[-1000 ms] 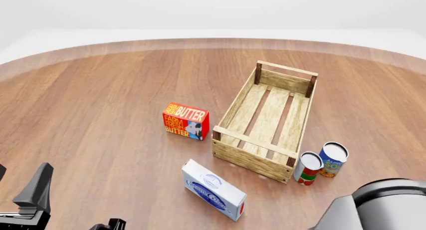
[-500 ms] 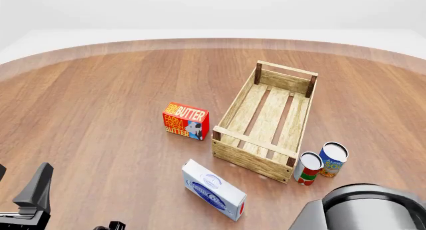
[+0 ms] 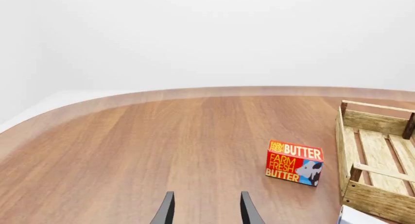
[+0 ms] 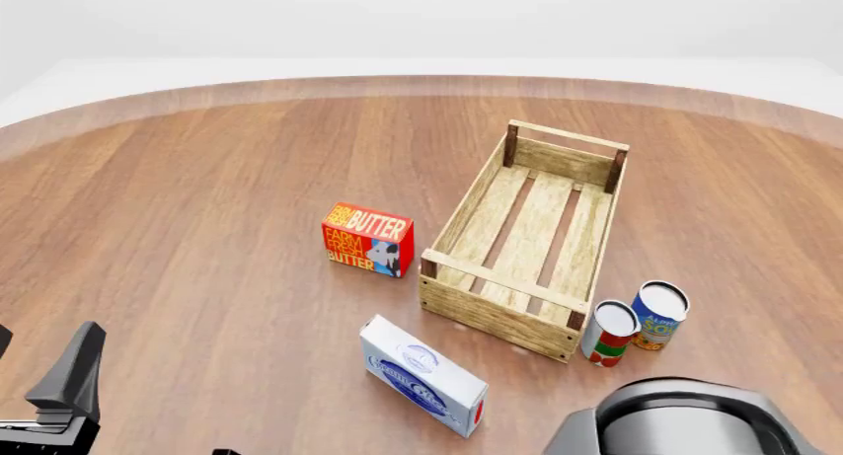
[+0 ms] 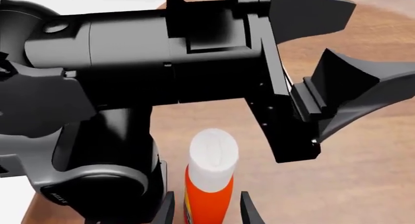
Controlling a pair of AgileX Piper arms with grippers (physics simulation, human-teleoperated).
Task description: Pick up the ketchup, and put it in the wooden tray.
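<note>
Only the right wrist view shows the ketchup (image 5: 209,180): orange-red body, white cap, upright between the two dark fingertips of the right gripper (image 5: 205,208). Bottle base and lower label are cut off by the frame edge. Fingertips stand either side of the bottle with narrow gaps; whether they touch it cannot be told. Beyond the bottle, the left arm (image 5: 149,88) fills most of that view and hides the table behind.

Front view: ketchup not visible; a large grey-black part of the right arm (image 4: 685,425) covers the near right corner. Right gripper itself out of frame there.

Left gripper (image 3: 206,210): fingertips apart, nothing between them, only bare table (image 3: 162,146) ahead. Butter box (image 3: 294,162) lies ahead of it and to the right; wooden tray (image 3: 355,158) further right, partly cropped.

Front view gives the tray (image 4: 455,228) whole, holding nothing. Two cans (image 4: 635,324) stand just beside its near right corner, a blue-and-white box (image 4: 421,376) near its near left corner.
</note>
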